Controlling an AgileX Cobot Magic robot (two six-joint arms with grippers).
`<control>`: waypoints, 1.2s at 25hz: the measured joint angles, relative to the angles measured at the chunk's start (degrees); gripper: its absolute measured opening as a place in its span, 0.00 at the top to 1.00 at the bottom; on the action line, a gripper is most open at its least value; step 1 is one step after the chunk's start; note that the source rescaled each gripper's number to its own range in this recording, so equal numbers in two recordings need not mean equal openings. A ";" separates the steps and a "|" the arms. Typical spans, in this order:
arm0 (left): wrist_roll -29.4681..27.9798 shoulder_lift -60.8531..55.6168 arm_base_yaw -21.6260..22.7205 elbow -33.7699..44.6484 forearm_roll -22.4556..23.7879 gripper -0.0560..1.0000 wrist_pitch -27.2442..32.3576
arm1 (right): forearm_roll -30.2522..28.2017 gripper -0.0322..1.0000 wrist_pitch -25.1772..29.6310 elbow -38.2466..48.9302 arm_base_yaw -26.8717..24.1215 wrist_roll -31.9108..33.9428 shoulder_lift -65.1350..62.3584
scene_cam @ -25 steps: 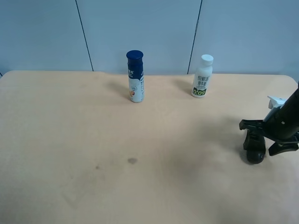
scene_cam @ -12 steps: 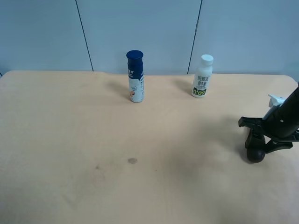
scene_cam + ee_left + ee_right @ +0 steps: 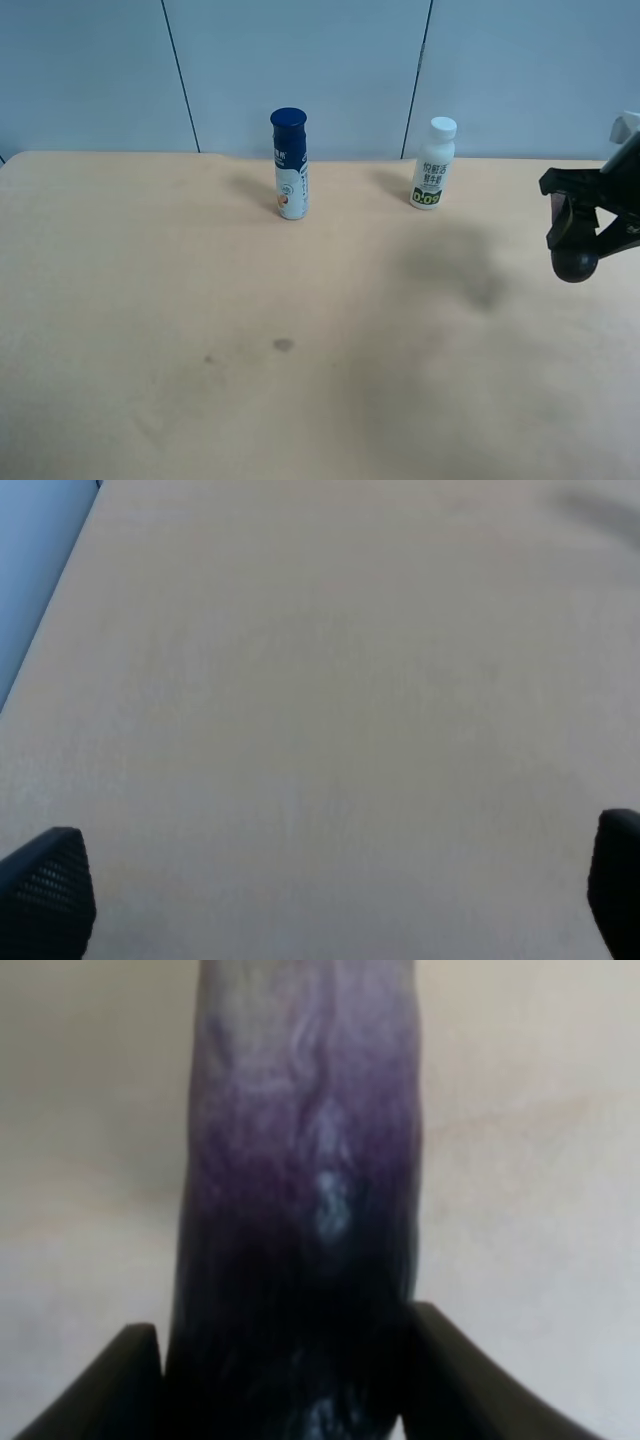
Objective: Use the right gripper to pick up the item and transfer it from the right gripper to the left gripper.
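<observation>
The eggplant (image 3: 300,1210), dark purple and paler toward its far end, fills the right wrist view between the two black fingers (image 3: 130,1385). My right gripper (image 3: 588,222) is shut on it. In the exterior high view it holds the eggplant (image 3: 573,262) in the air at the right edge, the dark rounded end hanging down above the table. My left gripper (image 3: 330,900) is open and empty. Only its two black fingertips (image 3: 45,892) show, over bare table. The left gripper is out of the exterior high view.
A blue-capped bottle (image 3: 289,165) and a white bottle (image 3: 433,163) stand upright near the table's far edge. The tan table (image 3: 250,330) has a small dark stain (image 3: 284,344) near its middle. A blue wall lies behind.
The right gripper has risen off the table with the eggplant, moving up and slightly right in the exterior high view. The bottles have not moved.
</observation>
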 joint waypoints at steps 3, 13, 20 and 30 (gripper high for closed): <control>0.00 0.00 0.00 0.00 0.00 0.00 0.00 | -0.12 0.96 2.85 -0.95 4.09 -1.40 -0.89; 0.00 0.00 0.00 0.00 0.00 0.00 0.00 | -1.75 0.96 9.36 -9.09 23.54 -5.45 -0.96; 2.80 4.76 0.00 -0.07 -0.72 0.00 0.22 | -2.79 0.96 11.82 -12.11 32.09 -7.58 -0.96; 17.90 15.10 -13.20 -4.12 -9.58 0.00 2.24 | -1.70 0.96 14.65 -12.22 43.26 -10.95 0.22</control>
